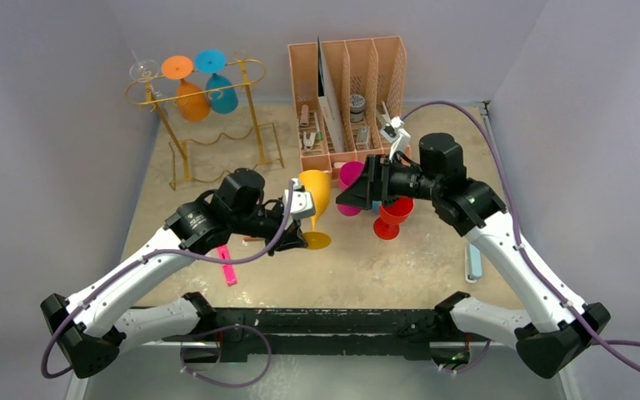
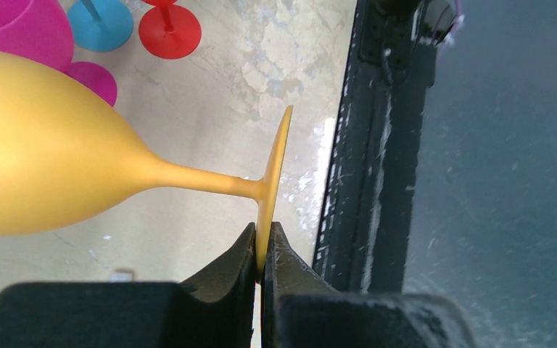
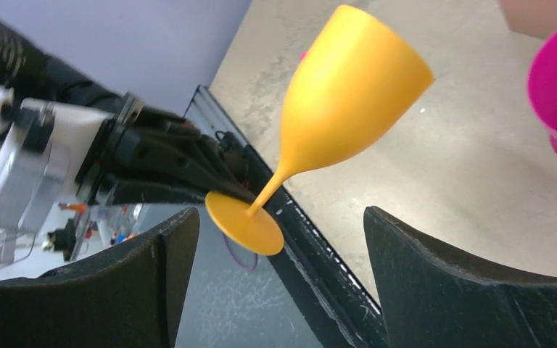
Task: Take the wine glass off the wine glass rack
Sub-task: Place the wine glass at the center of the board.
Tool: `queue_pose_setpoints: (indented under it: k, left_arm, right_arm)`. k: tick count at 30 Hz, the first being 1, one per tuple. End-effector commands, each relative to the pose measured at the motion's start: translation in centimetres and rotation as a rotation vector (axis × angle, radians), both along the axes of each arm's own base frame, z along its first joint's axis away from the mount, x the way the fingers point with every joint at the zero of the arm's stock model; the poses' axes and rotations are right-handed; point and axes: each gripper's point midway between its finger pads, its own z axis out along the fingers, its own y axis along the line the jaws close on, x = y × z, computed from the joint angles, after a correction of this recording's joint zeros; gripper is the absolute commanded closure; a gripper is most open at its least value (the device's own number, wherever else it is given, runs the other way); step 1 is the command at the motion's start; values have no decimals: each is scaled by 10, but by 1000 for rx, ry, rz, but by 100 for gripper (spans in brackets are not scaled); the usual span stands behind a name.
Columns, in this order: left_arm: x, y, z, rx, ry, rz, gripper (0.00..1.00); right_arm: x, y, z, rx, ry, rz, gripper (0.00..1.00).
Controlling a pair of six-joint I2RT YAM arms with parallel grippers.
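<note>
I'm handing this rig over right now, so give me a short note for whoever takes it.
Left gripper: shut on the foot of the yellow wine glass.
Right gripper: open, facing that glass, holding nothing.
Wine glass rack: back left, orange glass and blue glass hanging on it.
Done: yellow glass is off the rack.
Left: probably set it down, release.

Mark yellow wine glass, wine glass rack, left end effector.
yellow wine glass (image 1: 317, 192): top external view, bowl.
wine glass rack (image 1: 172, 139): top external view, left upright.
left end effector (image 2: 262, 236): left wrist view, between fingertips.
</note>
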Motion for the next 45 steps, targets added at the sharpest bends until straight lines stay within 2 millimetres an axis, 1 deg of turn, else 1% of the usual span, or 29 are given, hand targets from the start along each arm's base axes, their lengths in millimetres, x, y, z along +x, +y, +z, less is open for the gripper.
queue_pose_setpoints:
  k: [1, 4, 7, 10, 14, 16, 19, 21, 24, 28, 30, 31, 33, 35, 38, 41, 43, 45]
  left_arm:
    - [14, 5, -3, 26, -242, -64, 100]
    - [17, 11, -1, 16, -323, -48, 100]
    - [15, 18, -2, 13, -377, -49, 100]
    - [15, 23, 0, 8, -402, -38, 100]
    - [13, 23, 1, 4, -412, -47, 100]
    - [11, 21, 3, -10, -414, -59, 100]
    - [7, 16, 19, -90, -447, -75, 100]
    - [5, 15, 24, -133, -486, -79, 100]
    - [2, 17, 26, -140, -508, -91, 100]
    - [-10, 19, 23, -116, -465, -152, 100]
    - [-15, 17, 23, -121, -444, -185, 100]
    - [-16, 15, 24, -125, -439, -195, 100]
    - [-17, 12, 26, -131, -436, -211, 100]
    - [-17, 11, 28, -130, -435, -224, 100]
    - [-19, 11, 28, -133, -438, -234, 100]
    - [-21, 11, 29, -140, -436, -244, 100]
    - [-22, 10, 29, -142, -428, -254, 100]
    - [-24, 10, 27, -133, -421, -268, 100]
  right_arm:
    - [16, -6, 4, -48, 5, -87, 14]
    - [17, -2, 7, -27, 4, -71, 15]
    - [20, -1, 9, -31, -25, -67, 13]
    - [19, -1, 11, -58, -38, -28, 11]
    - [19, 5, 13, -67, -15, 25, 10]
    - [20, 9, 19, -47, -24, 43, 10]
    - [19, 18, 27, -15, -12, 114, 10]
    - [26, 21, 36, 4, -3, 134, 11]
    - [35, 25, 50, 50, -1, 151, 11]
    - [42, 29, 66, 92, -32, 175, 11]
    - [45, 34, 71, 116, -34, 202, 11]
    - [48, 38, 73, 130, -20, 216, 13]
    - [59, 46, 71, 144, 17, 221, 19]
    - [62, 51, 68, 154, 31, 239, 26]
    - [68, 53, 53, 148, 79, 210, 32]
    - [63, 52, 42, 117, 99, 245, 33]
    - [60, 53, 40, 118, 106, 264, 33]
    - [55, 54, 41, 131, 119, 298, 38]
